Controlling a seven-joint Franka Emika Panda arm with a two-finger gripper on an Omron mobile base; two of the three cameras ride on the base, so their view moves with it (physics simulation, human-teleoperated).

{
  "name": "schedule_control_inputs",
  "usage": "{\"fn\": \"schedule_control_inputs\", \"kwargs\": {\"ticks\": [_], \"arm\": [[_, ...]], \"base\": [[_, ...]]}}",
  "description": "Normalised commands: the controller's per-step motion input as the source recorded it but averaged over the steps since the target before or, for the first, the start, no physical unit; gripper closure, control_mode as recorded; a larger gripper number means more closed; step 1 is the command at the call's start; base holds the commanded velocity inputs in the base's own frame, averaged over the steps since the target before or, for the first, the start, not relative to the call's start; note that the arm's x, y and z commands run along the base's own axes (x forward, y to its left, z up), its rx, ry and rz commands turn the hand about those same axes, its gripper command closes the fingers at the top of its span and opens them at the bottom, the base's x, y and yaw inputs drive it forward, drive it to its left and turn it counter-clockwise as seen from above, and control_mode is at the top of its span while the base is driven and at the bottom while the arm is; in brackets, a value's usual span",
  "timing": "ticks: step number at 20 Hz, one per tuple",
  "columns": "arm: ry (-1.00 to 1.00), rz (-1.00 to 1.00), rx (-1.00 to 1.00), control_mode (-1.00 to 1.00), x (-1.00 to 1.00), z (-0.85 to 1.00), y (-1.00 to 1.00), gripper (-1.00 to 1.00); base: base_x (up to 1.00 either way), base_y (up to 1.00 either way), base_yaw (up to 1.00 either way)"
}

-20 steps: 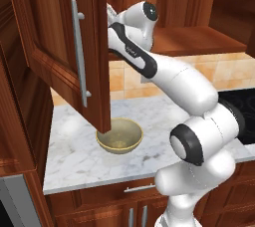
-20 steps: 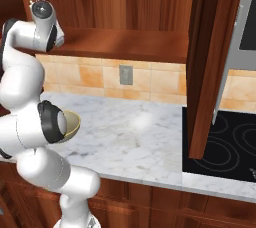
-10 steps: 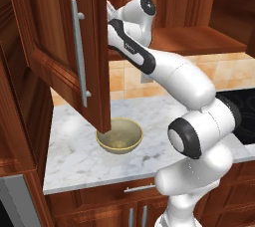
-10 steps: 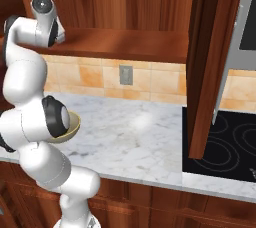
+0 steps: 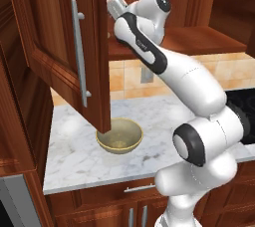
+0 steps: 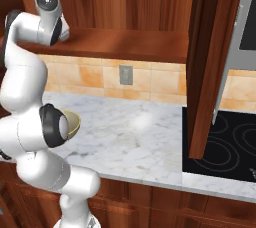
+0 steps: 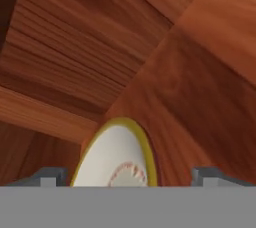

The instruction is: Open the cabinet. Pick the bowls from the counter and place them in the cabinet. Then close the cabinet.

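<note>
Jaws spread wide; shallow bowl (image 7: 117, 157) sits beyond them inside the cabinet (image 7: 75, 62), clear of the fingertips.

Left base cam sits behind the arm, off to its left, looking fwd and down. Open cabinet door (image 5: 64, 52) fills upper left of frame, marble counter (image 5: 74, 161) runs across the lower half, deep bowl (image 5: 119, 135) sits at center, arm rises from lower right.

Right base cam sits behind, off to the right, same fwd-and-down aim. Arm takes the left edge, other cabinet door (image 6: 212, 57) hangs edge-on at right, stovetop (image 6: 225, 147) at lower right.

Both share the counter, cabinet shelf (image 6: 125, 42), tiled backsplash and wall outlet.

Hand cam is v. close, inside the cabinet, facing wood panels; a yellow-rimmed bowl (image 7: 117, 159) sits at bottom center beyond the two fingertips (image 7: 47, 176).
</note>
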Motion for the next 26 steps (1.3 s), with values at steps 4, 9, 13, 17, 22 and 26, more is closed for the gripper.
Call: {"fn": "schedule_control_inputs", "kwargs": {"ticks": [4,9,13,17,22,26], "arm": [[-0.20,0.00,0.14,-1.00,-0.92,0.00,-0.65,-1.00],[-0.17,0.00,0.16,-1.00,-1.00,-0.01,-0.78,-1.00],[-0.05,0.00,0.14,-1.00,-1.00,0.12,-0.70,-1.00],[0.01,-0.01,0.10,-1.00,-1.00,0.49,-0.47,-1.00],[0.18,0.00,0.08,-1.00,-1.00,0.23,-0.02,-1.00],[0.20,0.00,0.01,-1.00,-0.94,0.05,-0.01,-1.00]], "base": [[0.00,0.00,0.00],[0.00,0.00,0.00],[0.00,0.00,0.00],[0.00,0.00,0.00],[0.00,0.00,0.00],[0.00,0.00,0.00]]}}
